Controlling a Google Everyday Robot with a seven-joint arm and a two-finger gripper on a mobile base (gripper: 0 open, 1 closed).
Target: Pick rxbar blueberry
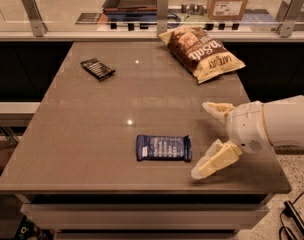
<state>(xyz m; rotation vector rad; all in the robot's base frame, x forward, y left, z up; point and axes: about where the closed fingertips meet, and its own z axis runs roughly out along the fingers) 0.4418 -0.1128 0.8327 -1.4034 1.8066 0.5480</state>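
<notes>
The rxbar blueberry is a flat dark blue wrapper with pale lettering. It lies flat on the brown table near the front edge, a little right of centre. My gripper comes in from the right on a white arm. It is open, with its two cream fingers spread wide and pointing left. It holds nothing. Its fingertips are just to the right of the bar and apart from it.
A small black bar wrapper lies at the back left. A large brown-and-tan chip bag lies at the back right. A glass rail on metal posts runs along the far edge, with a counter and a cardboard box behind.
</notes>
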